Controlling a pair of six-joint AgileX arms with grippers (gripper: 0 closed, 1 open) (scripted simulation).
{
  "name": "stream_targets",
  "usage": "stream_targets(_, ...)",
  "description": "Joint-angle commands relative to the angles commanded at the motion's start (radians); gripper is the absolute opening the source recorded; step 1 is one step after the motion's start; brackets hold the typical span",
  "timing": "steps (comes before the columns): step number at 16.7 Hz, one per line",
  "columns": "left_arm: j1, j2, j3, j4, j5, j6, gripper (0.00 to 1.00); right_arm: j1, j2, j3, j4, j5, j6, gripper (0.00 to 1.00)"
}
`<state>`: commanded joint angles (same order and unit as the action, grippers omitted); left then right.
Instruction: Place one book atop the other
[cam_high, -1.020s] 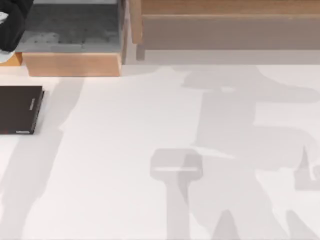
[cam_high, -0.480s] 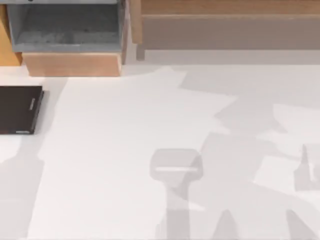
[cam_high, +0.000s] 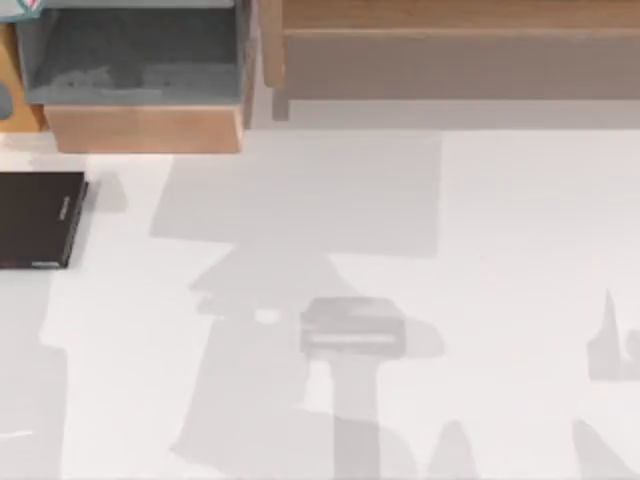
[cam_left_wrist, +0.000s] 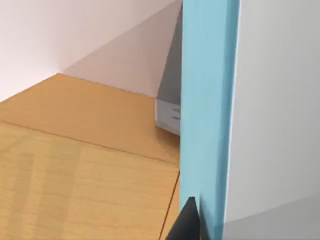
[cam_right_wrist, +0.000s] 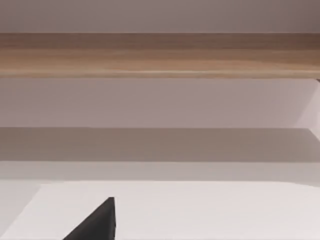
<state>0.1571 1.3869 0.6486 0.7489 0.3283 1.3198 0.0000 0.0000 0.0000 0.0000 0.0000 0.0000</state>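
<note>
A rendered study or office-like room, plainly a simulation: a smooth white desk (cam_high: 420, 300) with flat, hard-edged shadows across it. Along the desk's far edge stands pale wooden shelving (cam_high: 450, 40), and at the far left corner an open wooden box with a grey inside (cam_high: 140, 60). A flat black book (cam_high: 38, 220) lies at the left edge, fitting a reading or storage corner.

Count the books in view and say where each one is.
2. The black book lies flat at the table's left edge in the top view. The teal book stands close before the left wrist camera, beside a dark finger tip. Others may be hidden.
</note>
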Motion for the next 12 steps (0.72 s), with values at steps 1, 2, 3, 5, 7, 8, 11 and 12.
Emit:
stream_targets(1,0.025,0.013,-0.03,-0.019,0.004,0.057,0.0,0.0,0.0,0.0,0.0,0.0,0.0,1.0)
stream_targets(2,0.048,0.031,-0.056,-0.04,0.006,0.112,0.0,0.0,0.0,0.0,0.0,0.0,0.0,1.0)
stream_targets(3,0.07,0.054,-0.077,-0.061,0.006,0.165,0.0,0.0,0.0,0.0,0.0,0.0,0.0,1.0)
stream_targets(5,0.106,0.114,-0.104,-0.102,0.002,0.262,0.0,0.0,0.0,0.0,0.0,0.0,0.0,1.0)
stream_targets(7,0.132,0.18,-0.112,-0.137,-0.006,0.344,0.0,0.0,0.0,0.0,0.0,0.0,0.0,1.0)
stream_targets(8,0.141,0.211,-0.112,-0.151,-0.01,0.378,0.0,0.0,0.0,0.0,0.0,0.0,0.0,1.0)
stream_targets(11,0.152,0.272,-0.106,-0.176,-0.017,0.439,0.0,0.0,0.0,0.0,0.0,0.0,0.0,1.0)
stream_targets(12,0.152,0.278,-0.104,-0.179,-0.018,0.444,0.0,0.0,0.0,0.0,0.0,0.0,0.0,1.0)
